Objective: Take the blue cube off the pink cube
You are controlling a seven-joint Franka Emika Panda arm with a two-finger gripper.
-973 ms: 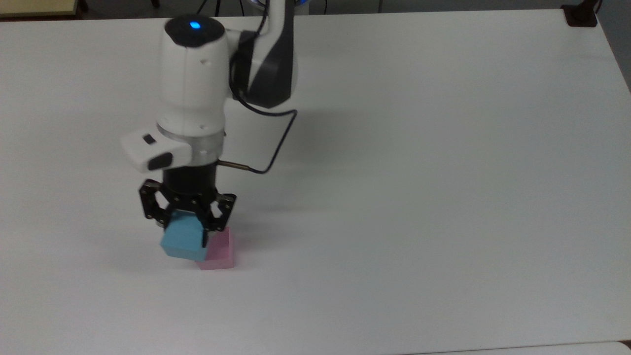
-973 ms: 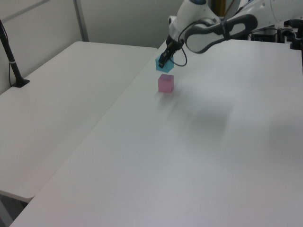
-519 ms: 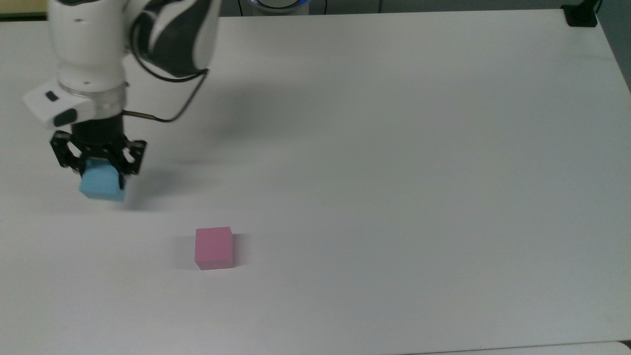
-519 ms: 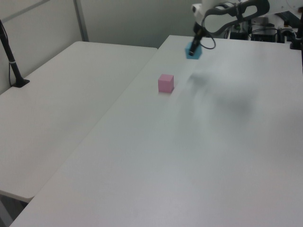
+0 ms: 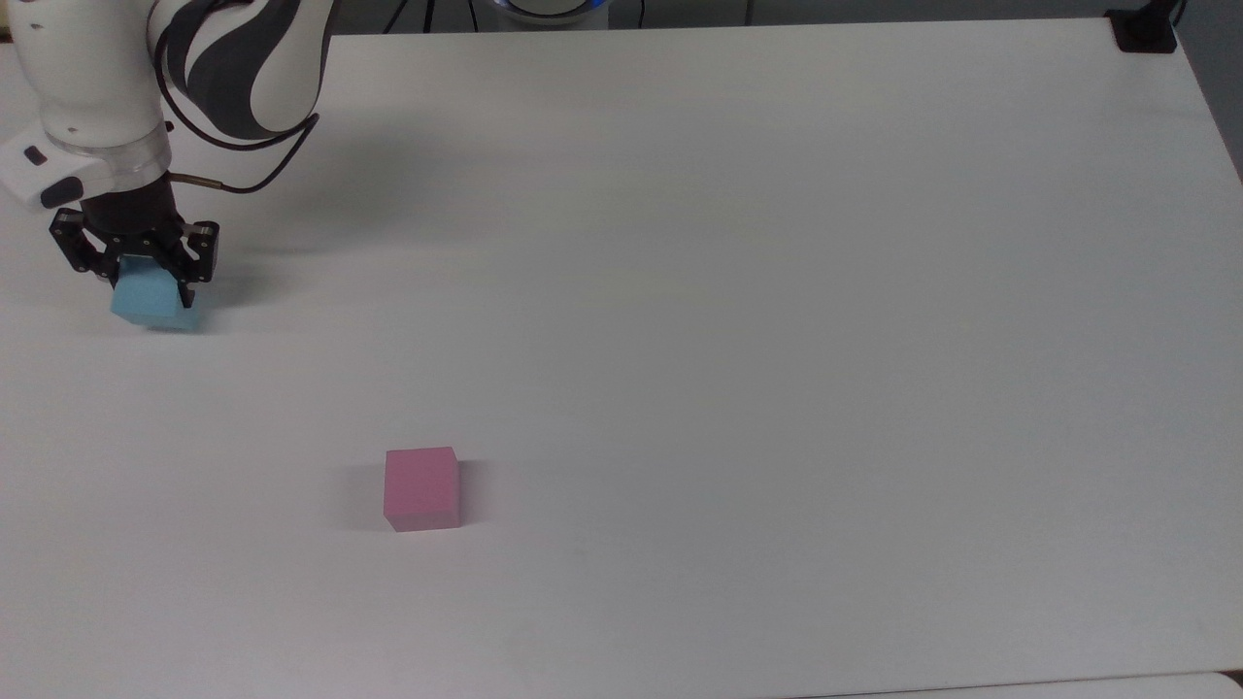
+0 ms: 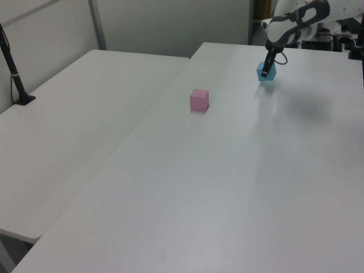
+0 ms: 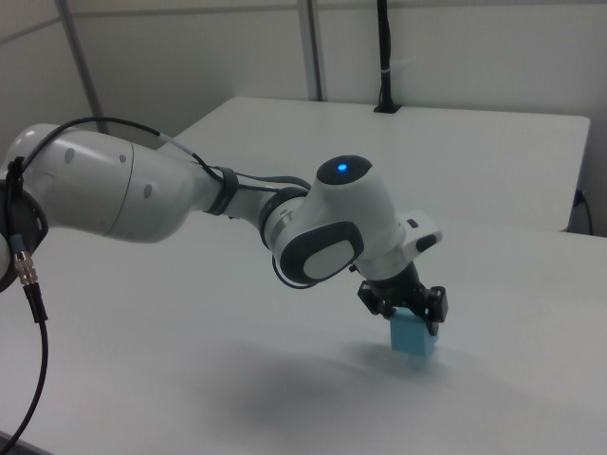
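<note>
The pink cube stands alone on the white table, left of centre near the front in the top view; it also shows as the pink cube in the left view. The blue cube is far away at the top view's left edge, low over or touching the table. My gripper is opening around the blue cube, its black fingers at two opposite sides from above. The left view has the blue cube under the gripper. In the right view the blue cube is under the gripper.
A black post base stands at the table's far right corner in the top view. A second white table adjoins on the left view's left, with a black pole on it.
The gripper carried the blue cube off the pink cube, up and left in the top view, then lowered it near the table's left edge. The pink cube stayed put.
</note>
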